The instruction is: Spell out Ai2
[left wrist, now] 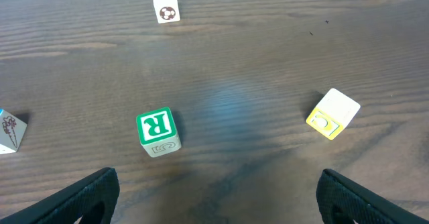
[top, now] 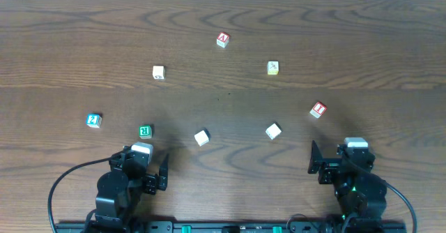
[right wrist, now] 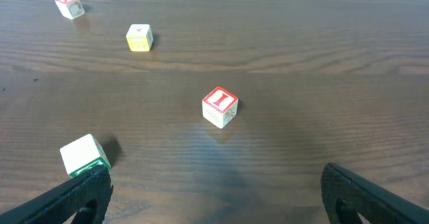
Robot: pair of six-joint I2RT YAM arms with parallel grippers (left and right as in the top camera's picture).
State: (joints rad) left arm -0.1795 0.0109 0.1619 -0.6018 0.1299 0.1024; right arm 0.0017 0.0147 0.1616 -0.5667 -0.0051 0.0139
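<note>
- I am looking down on a dark wood-grain counter (top: 390,31); a pale strip is showing beyond its far edge.
- I am counting eight blocks, all lying apart: two red-lettered, one blue, one green, one yellow block (top: 272,68) and three white-topped blocks (top: 158,72) (top: 201,137) (top: 273,130).
- The red A block (top: 222,40) is sitting near the far edge at mid-width. The red I block (top: 317,110) is lying toward the right edge, and the blue 2 block (top: 93,120) toward the left edge.
- The green R block (left wrist: 158,131) is lying just ahead of the left tool (left wrist: 218,197), which is gaping wide and holding nothing.
- The right tool (right wrist: 218,197) is gaping wide too, empty, at the near edge.
</note>
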